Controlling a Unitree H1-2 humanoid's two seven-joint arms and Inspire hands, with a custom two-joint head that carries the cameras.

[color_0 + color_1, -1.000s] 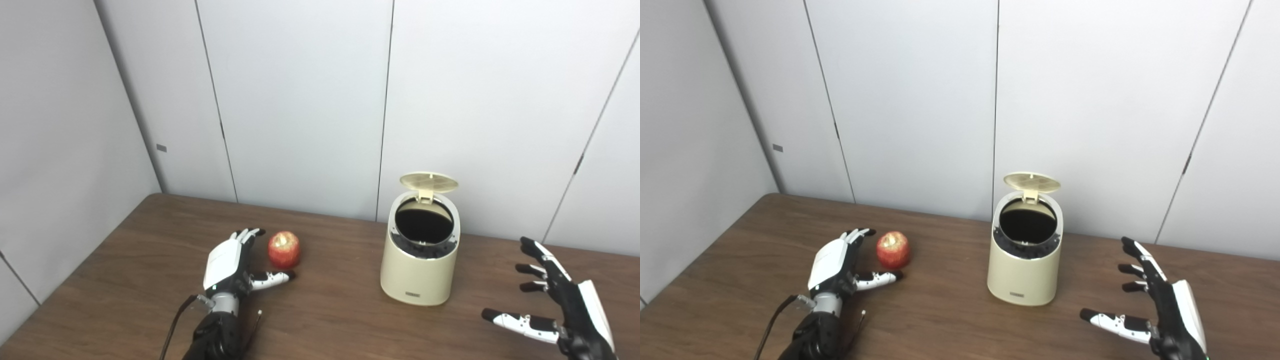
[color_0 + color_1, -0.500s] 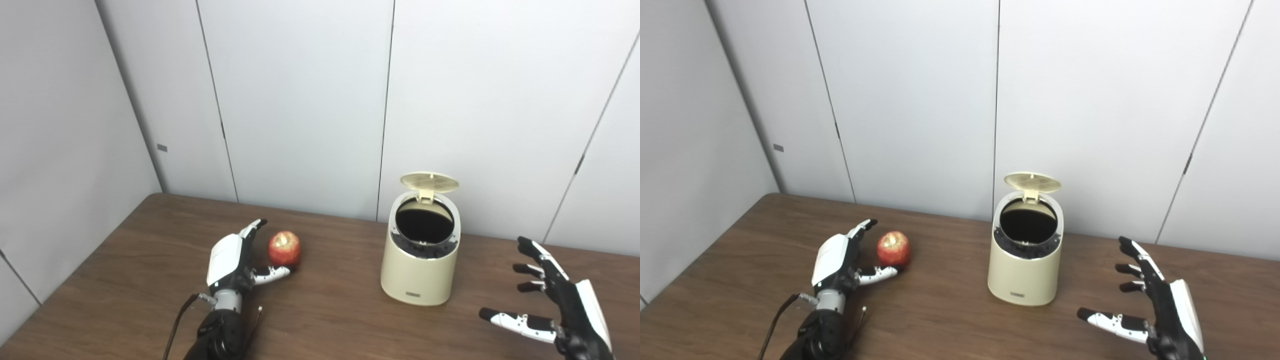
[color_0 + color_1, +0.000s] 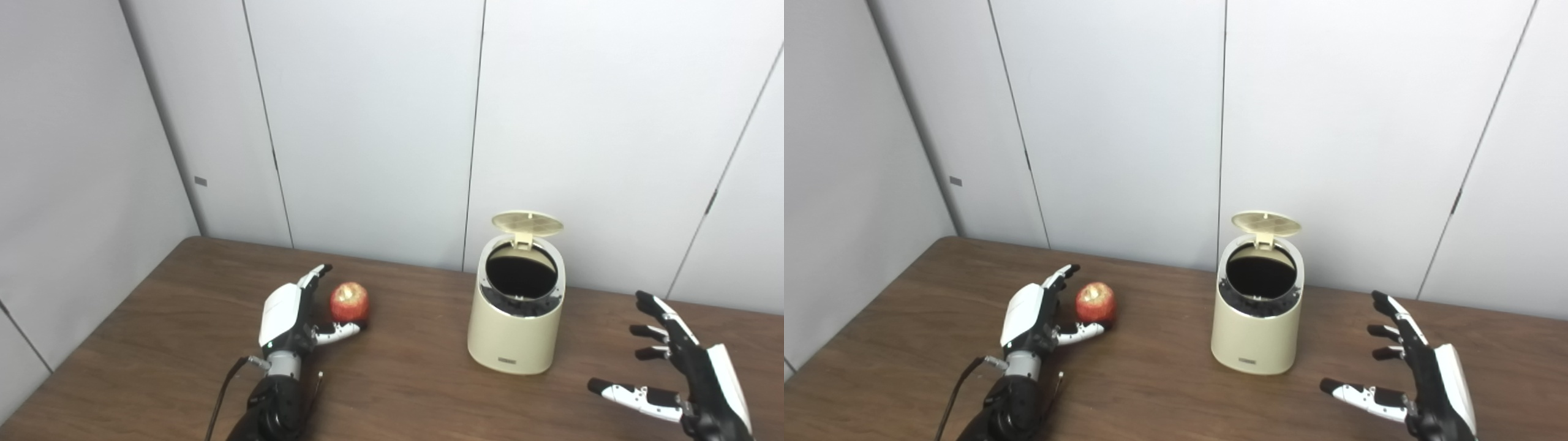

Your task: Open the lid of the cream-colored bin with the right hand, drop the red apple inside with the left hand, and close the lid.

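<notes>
Left hand: your left hand [image 3: 286, 314] sits low over the surface, fingers spread and clamped on nothing, white back turned to the left.
Left hand and apple: its fingers [image 3: 313, 277] reach past the far left of the red apple [image 3: 350, 302]; the thumb [image 3: 336, 331] lies just under the apple's near side. You cannot tell from these views whether either touches the fruit.
Right hand: your right hand [image 3: 1421, 380] is at the lower right, fingers apart, holding nothing, well apart from the bin.
Apple: it rests on the brown wooden surface [image 3: 404, 392], left of the bin and well apart from it.
Bin: the cream-colored bin [image 3: 1257, 334] stands upright near the middle of the surface, its dark mouth exposed.
Lid: the lid [image 3: 1266, 223] is tipped up at the back on its hinge.
</notes>
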